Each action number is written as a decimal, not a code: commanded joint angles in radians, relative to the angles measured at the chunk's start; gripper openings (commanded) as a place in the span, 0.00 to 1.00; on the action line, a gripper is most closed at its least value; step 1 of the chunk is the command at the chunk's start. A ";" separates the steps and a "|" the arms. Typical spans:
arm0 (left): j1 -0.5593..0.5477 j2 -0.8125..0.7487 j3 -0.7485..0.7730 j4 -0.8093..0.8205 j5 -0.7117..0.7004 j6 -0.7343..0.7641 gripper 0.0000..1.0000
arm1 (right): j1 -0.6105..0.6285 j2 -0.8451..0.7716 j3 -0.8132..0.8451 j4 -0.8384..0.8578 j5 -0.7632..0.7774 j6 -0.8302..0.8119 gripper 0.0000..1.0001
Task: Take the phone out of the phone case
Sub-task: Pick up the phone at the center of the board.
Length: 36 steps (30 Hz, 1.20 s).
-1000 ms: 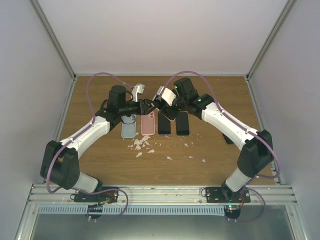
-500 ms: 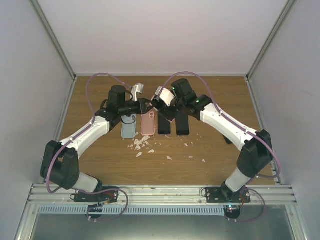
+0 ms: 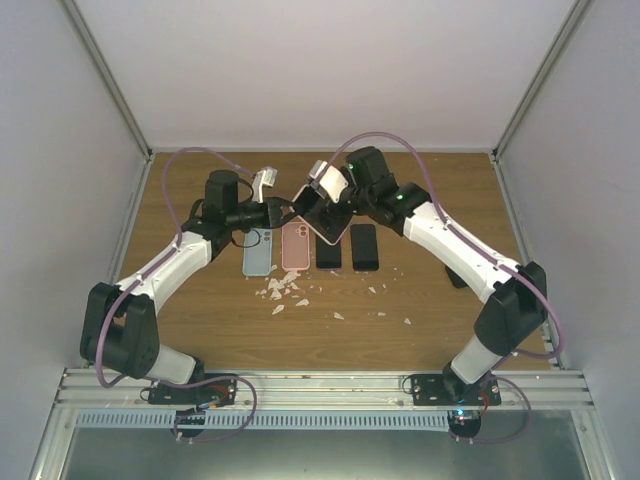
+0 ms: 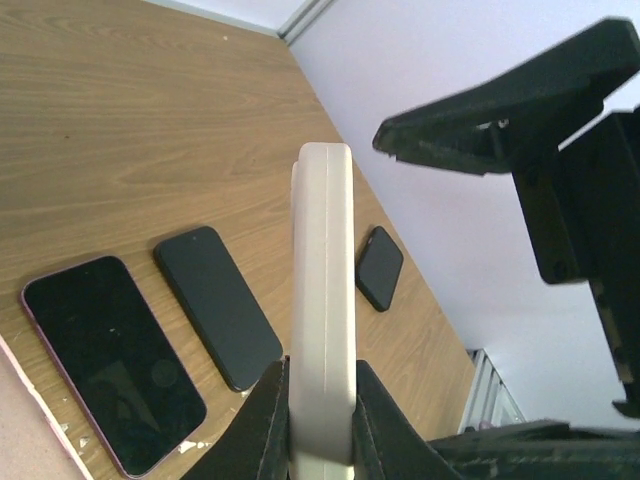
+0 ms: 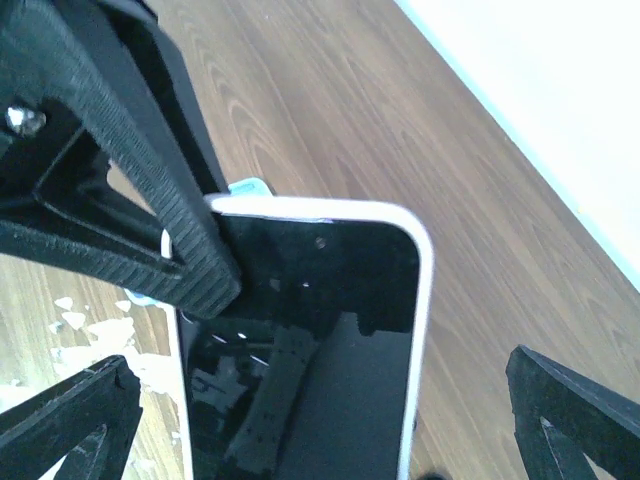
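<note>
While the phone [image 5: 300,340] sits fully inside its white phone case [image 4: 322,300], the extraction proper has not begun. The cased handset is held in the air between the two arms, above the bench [image 3: 200,300] and a row of other handsets [image 3: 328,252]. At left, the left hand [image 3: 288,211] is closed tight on the case, pinching it near one corner across its thickness, with the screen turned toward the right arm. At right, the right hand [image 5: 318,385] is spread to its widest, one finger [image 5: 70,415] on either side of the handset, and appears to touch nothing. The next move, as judged here, calls for the right hand to draw away, still open, while the left hand lowers the cased phone toward the bench.
</note>
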 commanded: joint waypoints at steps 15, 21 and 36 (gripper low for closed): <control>0.056 -0.039 0.120 -0.396 0.467 0.569 0.00 | -0.300 -0.015 0.469 0.038 -0.493 0.483 1.00; 0.039 0.043 0.236 -0.694 0.546 0.858 0.00 | -0.417 0.043 0.510 0.247 -0.748 0.959 1.00; -0.162 0.295 0.439 -1.363 0.464 1.462 0.00 | -0.502 0.026 0.367 0.762 -0.883 1.535 1.00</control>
